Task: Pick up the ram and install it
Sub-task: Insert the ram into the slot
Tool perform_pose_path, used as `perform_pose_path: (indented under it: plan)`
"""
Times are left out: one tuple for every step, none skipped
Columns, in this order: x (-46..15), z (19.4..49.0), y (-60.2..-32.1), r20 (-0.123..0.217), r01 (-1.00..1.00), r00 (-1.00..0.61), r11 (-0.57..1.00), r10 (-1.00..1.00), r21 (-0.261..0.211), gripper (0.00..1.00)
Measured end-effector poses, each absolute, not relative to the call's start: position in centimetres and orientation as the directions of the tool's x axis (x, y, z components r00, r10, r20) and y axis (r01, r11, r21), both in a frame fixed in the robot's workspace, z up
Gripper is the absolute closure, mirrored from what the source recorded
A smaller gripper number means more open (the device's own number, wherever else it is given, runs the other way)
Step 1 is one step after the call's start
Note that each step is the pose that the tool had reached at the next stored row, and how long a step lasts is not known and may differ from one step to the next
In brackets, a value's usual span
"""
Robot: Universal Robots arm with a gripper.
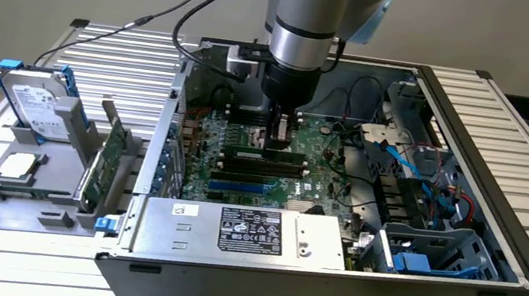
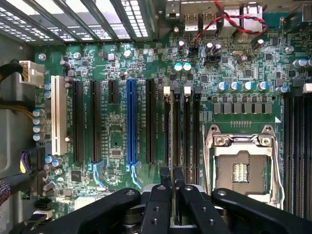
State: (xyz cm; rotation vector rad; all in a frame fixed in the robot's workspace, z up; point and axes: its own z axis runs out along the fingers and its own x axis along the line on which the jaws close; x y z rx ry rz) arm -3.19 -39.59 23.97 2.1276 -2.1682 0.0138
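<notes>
A white label (image 1: 250, 232) with black print and small marks sits on the silver power supply (image 1: 244, 236) at the front of the open computer case (image 1: 458, 217), and another label covers the hard drive (image 1: 36, 101) standing in a grey holder (image 1: 6, 199) towards the exterior view's left; the writing on both is too small to read. The same holder carries a broad green card (image 1: 104, 162) standing on edge and a flat silver chip (image 1: 20, 166). Inside the case, blue cables (image 1: 399, 161) and a blue-fitted drive cage (image 1: 429, 251) crowd the side towards the exterior view's right, and a black cable (image 1: 197, 3) loops down from the arm. The wrist view shows the green motherboard (image 2: 234, 129) with a white slot (image 2: 57, 114), a blue slot (image 2: 130, 122), several black slots (image 2: 95, 122), an open processor socket (image 2: 241, 168) and twisted red and black wires (image 2: 229, 19). The gripper (image 2: 172, 183) hangs low over the memory slots (image 1: 262, 164), its fingers (image 2: 165, 178) pressed together on the ram (image 2: 174, 141), which shows edge-on as a thin dark strip running in line with a memory slot next to one with white latches (image 2: 167, 90); whether it is fully seated cannot be told
</notes>
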Motion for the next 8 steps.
perform_pose_path:
  plan:
    - [-3.13,23.79,-39.57,0.08,-0.998,-0.015,0.02,-0.997,0.066,0.87]
    - [-3.1,23.6,-39.54,0.08,-0.998,-0.014,0.019,-0.997,0.066,0.87]
    - [-3.11,23.5,-39.54,0.08,-0.998,-0.014,0.019,-0.997,0.066,0.87]
    - [-3.11,23.48,-39.54,0.08,-0.998,-0.014,0.019,-0.997,0.066,0.87]
    - [-3.11,23.45,-39.55,0.08,-0.998,-0.014,0.019,-0.997,0.066,0.87]
    - [-3.1,23.41,-39.54,0.08,-0.998,-0.014,0.019,-0.997,0.066,0.87]
    - [-3.11,23.38,-39.54,0.08,-0.998,-0.014,0.019,-0.997,0.066,0.87]
    - [-3.1,23.34,-39.54,0.08,-0.998,-0.014,0.019,-0.997,0.066,0.87]
